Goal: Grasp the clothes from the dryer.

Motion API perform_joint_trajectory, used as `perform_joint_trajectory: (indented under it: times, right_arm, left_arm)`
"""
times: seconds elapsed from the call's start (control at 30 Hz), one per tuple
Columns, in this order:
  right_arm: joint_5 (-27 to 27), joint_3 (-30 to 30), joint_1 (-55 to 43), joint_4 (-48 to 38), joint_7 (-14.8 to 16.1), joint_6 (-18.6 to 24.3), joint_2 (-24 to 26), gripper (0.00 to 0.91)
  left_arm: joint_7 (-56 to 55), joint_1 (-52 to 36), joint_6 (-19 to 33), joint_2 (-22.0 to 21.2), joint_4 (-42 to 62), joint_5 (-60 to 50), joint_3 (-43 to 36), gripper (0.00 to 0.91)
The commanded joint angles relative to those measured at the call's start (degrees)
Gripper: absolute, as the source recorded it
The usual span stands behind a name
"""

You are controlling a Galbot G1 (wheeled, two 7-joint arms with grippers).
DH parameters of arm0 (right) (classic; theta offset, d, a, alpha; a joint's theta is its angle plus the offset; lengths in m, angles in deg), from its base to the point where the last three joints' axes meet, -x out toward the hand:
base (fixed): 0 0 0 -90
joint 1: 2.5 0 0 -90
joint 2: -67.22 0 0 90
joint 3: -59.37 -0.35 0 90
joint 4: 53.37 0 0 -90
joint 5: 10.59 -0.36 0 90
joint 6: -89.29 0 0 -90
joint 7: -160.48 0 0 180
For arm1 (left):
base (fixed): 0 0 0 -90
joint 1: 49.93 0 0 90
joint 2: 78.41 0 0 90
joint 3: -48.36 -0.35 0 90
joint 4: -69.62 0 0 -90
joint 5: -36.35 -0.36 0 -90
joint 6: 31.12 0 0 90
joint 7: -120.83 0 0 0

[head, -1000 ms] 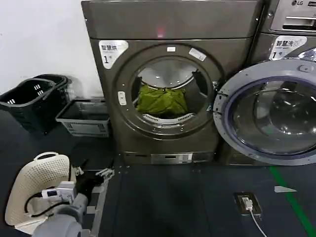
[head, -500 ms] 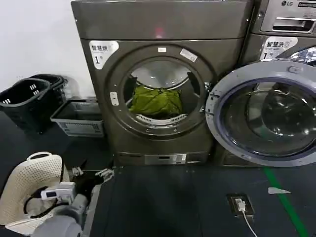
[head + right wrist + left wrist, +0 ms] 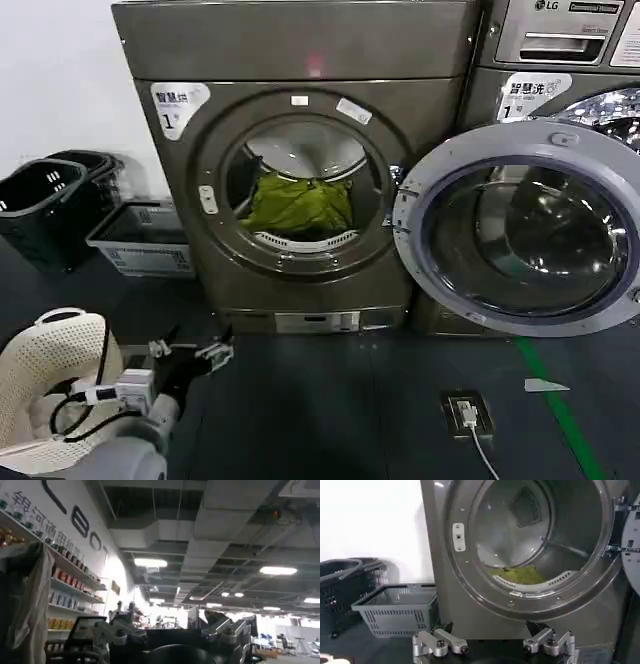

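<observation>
Head view shows the left gripper [image 3: 190, 353] low near the floor, jaws apart, aimed toward the dryer [image 3: 300, 160], where the clothes [image 3: 298, 205] lie widthwise in the drum mouth; the right gripper [image 3: 172, 630] tilts ceilingward, jaws apart.

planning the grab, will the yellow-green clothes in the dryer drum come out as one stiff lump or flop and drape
Probably floppy: the clothes lie as a soft, creased heap, so they would likely sag and trail from a pinch. Probably light for their bulk. They rest against the drum lip of the dryer, so a hanging fold might drag there. The left gripper is open.
</observation>
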Motion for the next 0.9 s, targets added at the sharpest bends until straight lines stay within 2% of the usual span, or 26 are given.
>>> perform_joint_trajectory:
  times: [0.03,0.67,0.9]
  right_arm:
    - [-0.01,-0.15,0.11,-0.27,-0.04,0.03,-0.07,0.907]
    - [0.16,-0.97,-0.23,-1.07,-0.04,0.6,-0.36,0.907]
    - [-0.45,-1.56,-0.18,-2.32,-1.18,1.8,-0.34,0.907]
  left_arm:
    - [-0.02,-0.08,-2.81,0.08,0.12,0.15,0.11,0.907]
    - [0.17,-0.18,-2.81,0.05,0.24,-0.18,-0.42,0.907]
    - [0.19,-0.53,-2.81,-0.09,0.51,-0.26,-0.62,0.907]
